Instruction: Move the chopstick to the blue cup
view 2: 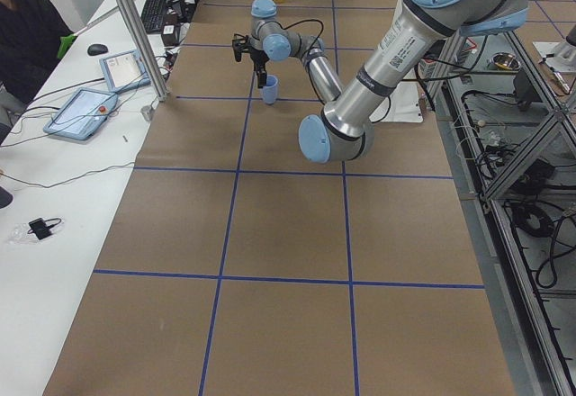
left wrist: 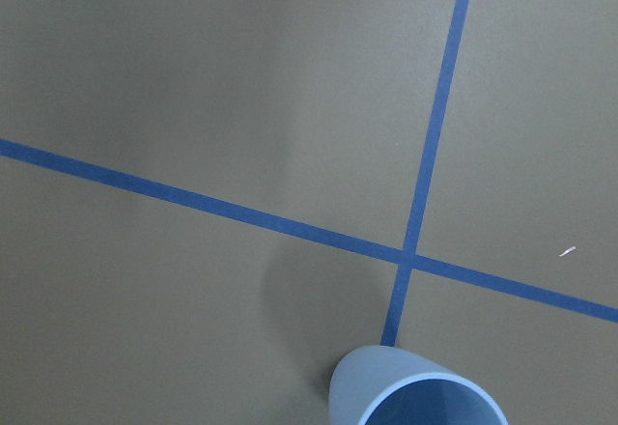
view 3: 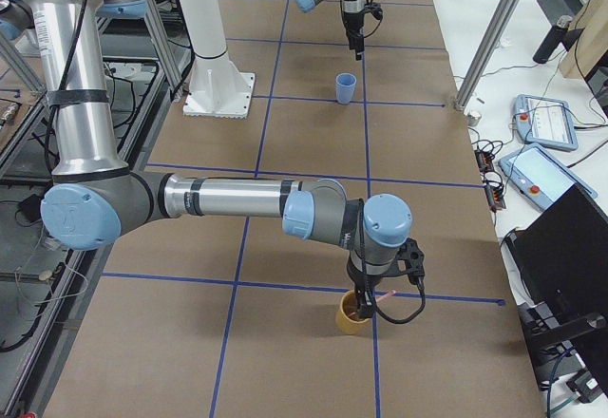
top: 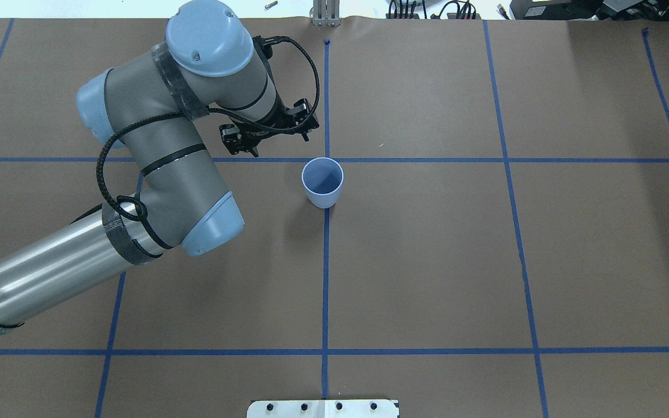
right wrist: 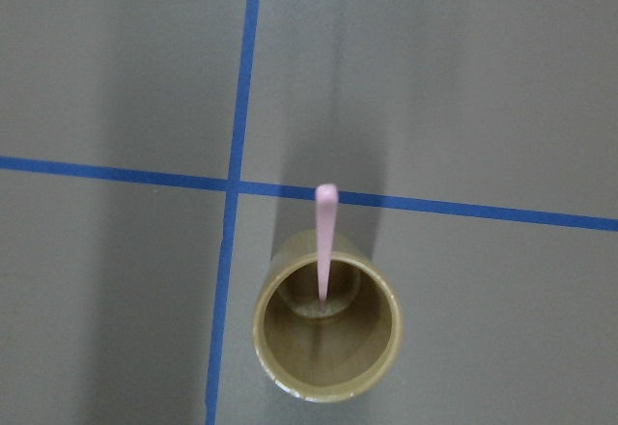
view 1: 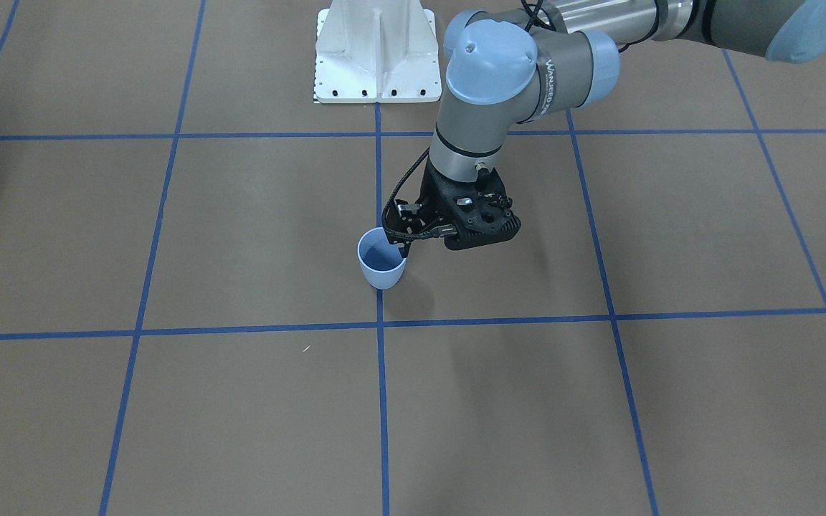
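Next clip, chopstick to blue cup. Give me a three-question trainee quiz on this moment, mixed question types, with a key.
1. True or false: the pink chopstick stands in the blue cup.
2. Which of the robot's arms is beside the blue cup? A) its left B) its right C) neither
3. In a word or two, what does the blue cup hold?

Key:
1. False. It stands in the tan cup.
2. A. The left arm reaches down next to it.
3. Nothing visible.
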`<action>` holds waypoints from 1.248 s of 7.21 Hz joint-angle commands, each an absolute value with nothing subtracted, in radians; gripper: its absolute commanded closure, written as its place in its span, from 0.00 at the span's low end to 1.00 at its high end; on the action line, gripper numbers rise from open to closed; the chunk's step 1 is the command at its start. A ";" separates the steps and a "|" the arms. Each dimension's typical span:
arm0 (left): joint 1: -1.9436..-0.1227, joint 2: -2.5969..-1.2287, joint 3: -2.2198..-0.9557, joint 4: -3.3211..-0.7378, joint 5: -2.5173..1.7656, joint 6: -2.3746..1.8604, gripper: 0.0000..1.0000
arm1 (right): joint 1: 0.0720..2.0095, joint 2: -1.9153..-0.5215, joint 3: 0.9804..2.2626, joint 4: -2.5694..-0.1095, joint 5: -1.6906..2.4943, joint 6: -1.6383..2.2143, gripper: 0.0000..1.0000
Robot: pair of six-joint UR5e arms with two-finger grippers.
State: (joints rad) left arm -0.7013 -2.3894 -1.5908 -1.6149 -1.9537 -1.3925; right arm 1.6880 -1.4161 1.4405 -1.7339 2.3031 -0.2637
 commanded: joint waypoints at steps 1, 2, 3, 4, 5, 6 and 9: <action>-0.721 -2.384 -1.598 -1.614 -1.956 -1.387 0.01 | 1.692 -1.316 1.295 -1.721 2.307 -0.224 0.00; -0.729 -2.372 -1.606 -1.614 -1.956 -1.385 0.01 | 1.692 -1.312 1.293 -1.721 2.309 -0.203 0.00; -0.730 -2.346 -1.633 -1.614 -1.957 -1.385 0.01 | 1.683 -1.312 1.287 -1.721 2.319 -0.183 0.00; -0.730 -2.338 -1.640 -1.614 -1.957 -1.378 0.01 | 1.662 -1.312 1.272 -1.698 2.335 -0.178 0.01; -0.732 -2.336 -1.640 -1.614 -1.956 -1.365 0.01 | 1.639 -1.312 1.252 -1.653 2.335 -0.135 0.01; -0.732 -2.332 -1.640 -1.614 -1.956 -1.365 0.01 | 1.625 -1.312 1.247 -1.608 2.335 -0.094 0.01; -0.732 -2.332 -1.640 -1.614 -1.956 -1.365 0.01 | 1.598 -1.295 1.221 -1.605 2.333 -0.089 0.11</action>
State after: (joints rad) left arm -0.7316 -2.3321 -1.6397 -1.6137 -1.9559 -1.3645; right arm 1.6076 -1.3027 1.2350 -1.6079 2.3333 -0.0923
